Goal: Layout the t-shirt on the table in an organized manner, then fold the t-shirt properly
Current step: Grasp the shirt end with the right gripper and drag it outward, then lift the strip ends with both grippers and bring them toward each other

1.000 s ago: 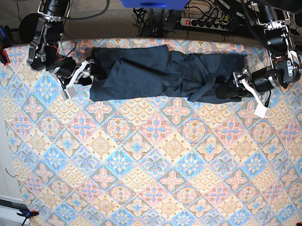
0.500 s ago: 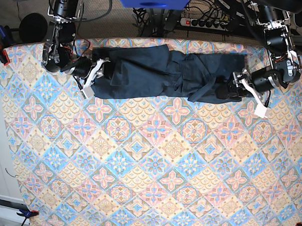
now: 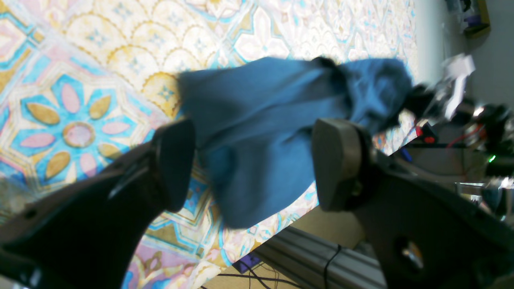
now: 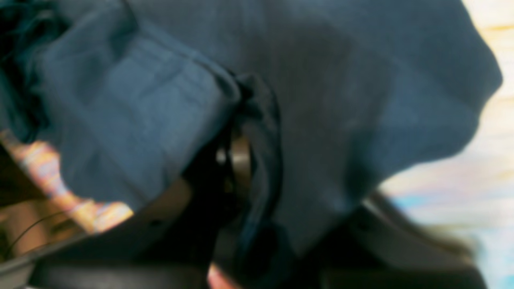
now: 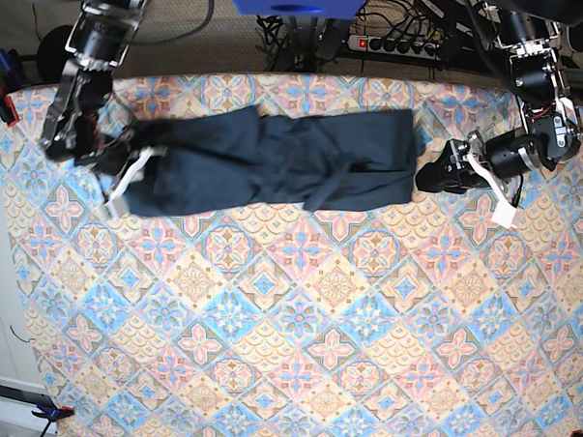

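Note:
The dark navy t-shirt [image 5: 275, 160] lies as a long rumpled strip along the far side of the patterned table [image 5: 296, 325]. My right gripper [image 5: 131, 171], on the base view's left, is shut on the shirt's left end. In the blurred right wrist view, cloth [image 4: 321, 100] drapes over the fingers [image 4: 237, 160]. My left gripper [image 5: 437, 176] is open beside the shirt's right end, not touching it. In the left wrist view its jaws stand wide apart [image 3: 253, 164], with the shirt [image 3: 261, 120] lying just beyond them.
The table's far edge runs right behind the shirt, with a power strip and cables [image 5: 396, 41] past it. A clamp [image 5: 1, 99] grips the table's left edge. A white box [image 5: 17, 400] sits off the near left corner.
My right gripper has dragged the shirt toward the base view's left. The shirt's right end has slid out of my left gripper, which now stands open and has stayed in place.

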`<state>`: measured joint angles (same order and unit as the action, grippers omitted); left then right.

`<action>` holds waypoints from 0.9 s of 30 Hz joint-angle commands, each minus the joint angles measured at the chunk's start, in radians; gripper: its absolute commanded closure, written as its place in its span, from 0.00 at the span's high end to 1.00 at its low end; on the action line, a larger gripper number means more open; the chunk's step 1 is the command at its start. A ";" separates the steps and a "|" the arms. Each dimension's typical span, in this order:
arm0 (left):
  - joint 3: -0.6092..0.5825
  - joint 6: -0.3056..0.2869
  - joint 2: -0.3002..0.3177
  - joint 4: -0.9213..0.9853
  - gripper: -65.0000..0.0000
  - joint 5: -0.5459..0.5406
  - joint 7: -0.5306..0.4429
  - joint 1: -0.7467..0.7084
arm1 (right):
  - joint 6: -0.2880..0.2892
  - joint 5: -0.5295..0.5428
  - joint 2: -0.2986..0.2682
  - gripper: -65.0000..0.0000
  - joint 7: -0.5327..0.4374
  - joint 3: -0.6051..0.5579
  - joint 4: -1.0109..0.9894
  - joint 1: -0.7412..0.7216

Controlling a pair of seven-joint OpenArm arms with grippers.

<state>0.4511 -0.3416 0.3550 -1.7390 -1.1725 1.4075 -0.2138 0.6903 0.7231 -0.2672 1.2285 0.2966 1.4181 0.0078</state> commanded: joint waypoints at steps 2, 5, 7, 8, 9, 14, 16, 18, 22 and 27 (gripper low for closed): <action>0.007 -0.003 0.016 -0.017 0.67 -0.016 -0.011 0.009 | 0.008 0.033 -0.057 0.01 -0.046 0.008 0.017 -0.027; 0.007 0.002 0.016 -0.017 0.52 -0.014 -0.011 0.009 | 0.008 0.033 -0.103 0.01 -0.068 0.005 0.017 -0.055; 0.004 0.002 0.016 -0.017 0.36 0.010 -0.011 0.004 | 0.008 0.033 -0.120 0.01 -0.065 0.005 0.017 -0.064; 0.002 0.002 0.016 -0.016 0.28 0.035 -0.011 0.004 | 0.008 0.033 -0.128 0.01 -0.065 0.005 0.025 -0.062; 0.002 0.002 0.014 -0.014 0.19 0.062 -0.011 0.004 | 0.008 0.033 -0.129 0.01 -0.063 0.003 0.028 -0.056; 0.001 0.002 -0.035 -0.014 0.00 0.205 -0.011 0.004 | 0.008 0.037 -0.128 0.01 -0.062 0.000 0.049 -0.052; 0.001 0.002 -0.066 -0.013 0.00 0.268 -0.011 0.004 | 0.008 0.037 -0.123 0.01 -0.062 -0.029 0.100 -0.048; 0.001 0.002 -0.110 -0.013 0.00 0.314 -0.011 0.009 | 0.008 0.037 -0.123 0.01 -0.063 -0.081 0.151 -0.025; -0.111 0.002 -0.165 -0.013 0.00 0.400 -0.015 0.011 | 0.008 0.037 -0.096 0.01 -0.063 -0.172 0.286 0.005; -0.358 0.003 -0.173 0.072 0.00 0.524 -0.170 0.026 | 0.008 0.037 -0.059 0.01 -0.063 -0.273 0.422 0.005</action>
<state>0.0864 -0.3382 0.1719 -1.6547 -0.6430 1.2415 -0.1974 0.6945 0.7368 -0.3172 1.1843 0.0185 1.8244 0.0250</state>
